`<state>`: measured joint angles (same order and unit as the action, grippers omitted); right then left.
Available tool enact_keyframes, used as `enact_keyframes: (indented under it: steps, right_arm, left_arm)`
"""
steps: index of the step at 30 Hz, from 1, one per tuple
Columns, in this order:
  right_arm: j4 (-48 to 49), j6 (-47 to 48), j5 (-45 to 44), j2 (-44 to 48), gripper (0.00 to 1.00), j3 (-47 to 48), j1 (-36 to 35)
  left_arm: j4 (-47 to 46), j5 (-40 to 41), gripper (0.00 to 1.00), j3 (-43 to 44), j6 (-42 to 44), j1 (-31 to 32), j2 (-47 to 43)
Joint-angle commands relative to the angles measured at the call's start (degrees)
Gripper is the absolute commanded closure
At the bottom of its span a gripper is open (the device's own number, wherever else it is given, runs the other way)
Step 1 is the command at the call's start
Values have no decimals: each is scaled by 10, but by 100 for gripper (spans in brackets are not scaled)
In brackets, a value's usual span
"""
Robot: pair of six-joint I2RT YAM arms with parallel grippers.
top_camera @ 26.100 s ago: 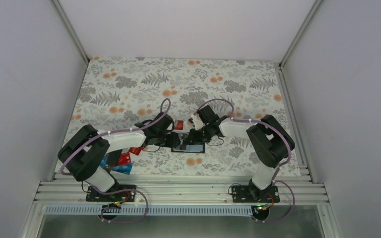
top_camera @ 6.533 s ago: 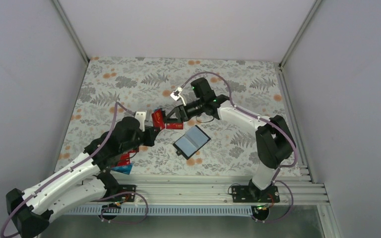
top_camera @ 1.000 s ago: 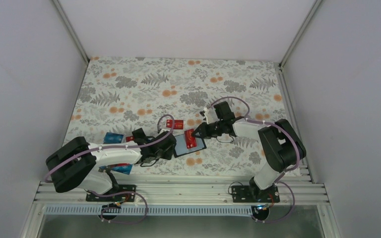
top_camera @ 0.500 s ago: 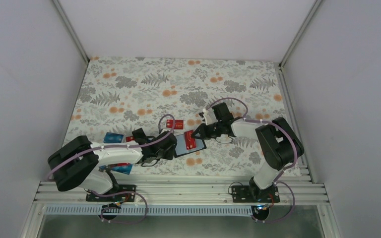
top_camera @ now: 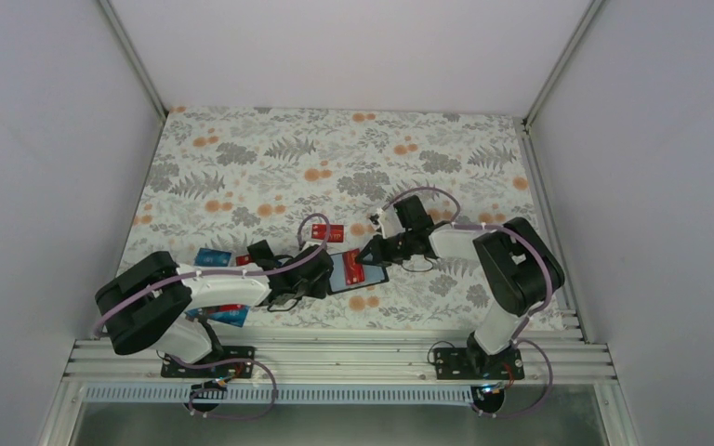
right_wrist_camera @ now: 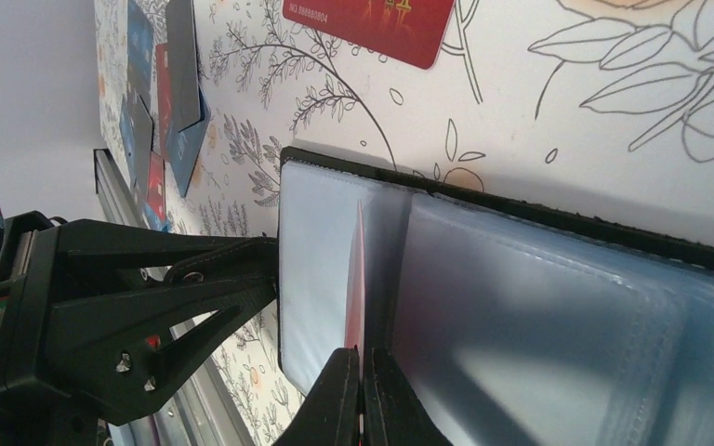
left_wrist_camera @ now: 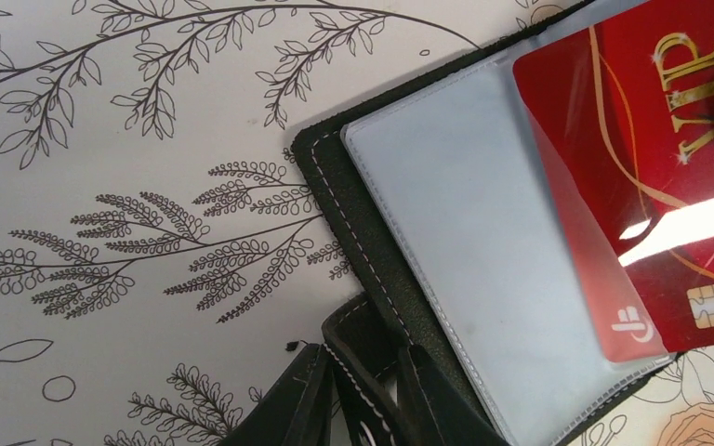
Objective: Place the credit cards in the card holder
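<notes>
The card holder [top_camera: 341, 278] lies open on the floral mat, its clear sleeves [left_wrist_camera: 465, 232] facing up. My left gripper [left_wrist_camera: 363, 351] is closing on the holder's black stitched tab [left_wrist_camera: 373, 376] at its near edge. My right gripper [right_wrist_camera: 361, 355] is shut on a red VIP credit card [left_wrist_camera: 669, 186], seen edge-on [right_wrist_camera: 357, 279] in the right wrist view. The card's lower corner sits under a clear sleeve. Another red credit card [top_camera: 333, 232] lies flat just behind the holder. More red, blue and dark cards [right_wrist_camera: 172, 93] lie to the left.
Blue cards [top_camera: 211, 257] and a red-and-blue pair [top_camera: 231, 317] lie under and beside my left arm. The aluminium rail [top_camera: 335, 353] runs along the mat's near edge. White walls stand on three sides. My left gripper's black frame [right_wrist_camera: 177, 279] shows close to the holder's left edge.
The left jaws have narrowed onto the holder's tab. The right gripper has shifted slightly left and nearer with the red card over the holder.
</notes>
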<state>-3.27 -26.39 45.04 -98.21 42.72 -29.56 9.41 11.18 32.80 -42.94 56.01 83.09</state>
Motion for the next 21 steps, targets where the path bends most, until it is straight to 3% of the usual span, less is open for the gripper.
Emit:
enact_keyframes:
  steps: [1, 21]
  right_arm:
    - [5, -7, 19, -11, 96, -8, -8]
    - [-58, -4, 24, -39, 96, 26, -17]
  left_arm:
    - [-1, -4, 80, -2, -9, -1, 9]
    - [6, 6, 87, -6, -17, -1, 10]
